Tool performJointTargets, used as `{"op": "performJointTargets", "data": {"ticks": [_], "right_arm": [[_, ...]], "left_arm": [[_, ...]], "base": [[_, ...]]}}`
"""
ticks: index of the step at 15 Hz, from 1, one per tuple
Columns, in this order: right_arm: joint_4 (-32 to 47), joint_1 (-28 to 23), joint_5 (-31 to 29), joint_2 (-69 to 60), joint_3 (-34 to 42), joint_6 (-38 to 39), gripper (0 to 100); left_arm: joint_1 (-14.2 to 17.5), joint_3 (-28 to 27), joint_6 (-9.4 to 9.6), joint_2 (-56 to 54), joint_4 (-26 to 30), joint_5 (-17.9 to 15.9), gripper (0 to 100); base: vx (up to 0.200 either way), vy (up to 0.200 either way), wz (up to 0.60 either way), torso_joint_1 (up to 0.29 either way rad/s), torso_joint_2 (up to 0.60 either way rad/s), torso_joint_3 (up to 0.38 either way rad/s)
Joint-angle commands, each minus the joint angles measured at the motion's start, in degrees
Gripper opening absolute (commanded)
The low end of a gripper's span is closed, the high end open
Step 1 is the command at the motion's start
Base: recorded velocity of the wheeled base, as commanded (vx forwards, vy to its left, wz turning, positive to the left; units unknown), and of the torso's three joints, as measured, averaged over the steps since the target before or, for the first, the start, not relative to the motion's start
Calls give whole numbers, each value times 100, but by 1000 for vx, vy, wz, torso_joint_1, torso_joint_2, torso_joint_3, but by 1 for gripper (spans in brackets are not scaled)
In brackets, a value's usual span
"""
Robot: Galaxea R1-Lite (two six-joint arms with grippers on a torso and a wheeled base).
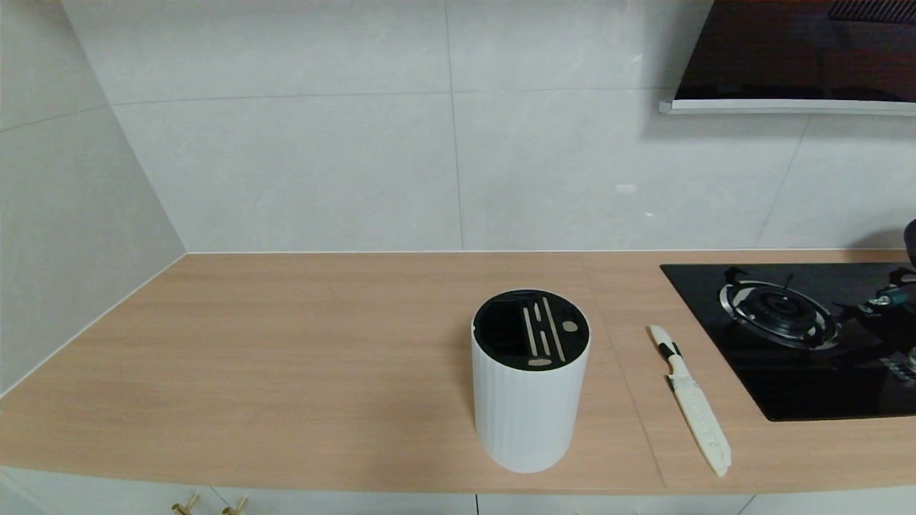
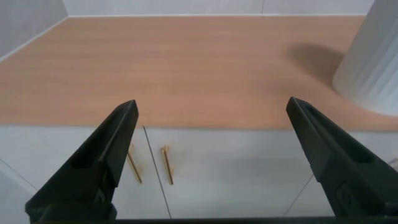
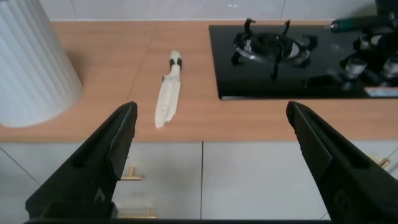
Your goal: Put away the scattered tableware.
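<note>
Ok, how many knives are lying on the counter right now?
1. The knife lies flat on the counter, between the white holder and the stove. The holder's slots look empty, but its inside is hidden.

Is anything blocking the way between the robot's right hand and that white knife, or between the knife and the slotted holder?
Nothing visible. Bare countertop lies between the open right hand and the knife, and again between the knife and the white knife holder beside it.
</note>
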Motion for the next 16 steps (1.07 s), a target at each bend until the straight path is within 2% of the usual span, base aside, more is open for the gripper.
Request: {"op": "performJointTargets", "data": {"ticks": [1,5,16], "right_arm": [[-4,0,1,9,0,-4,100],[-4,0,1,9,0,-4,100],[-13,0,10,0,0,-30,100]], "left_arm": [[2,0,-2,2,-8,2,100],[2,0,-2,2,1,2,100],[2,0,-2,2,1,2,100]], "base": [[0,0,0,212,-452,-227],[0,0,0,162,-338,-168],[0,0,0,2,-5,-2]]}}
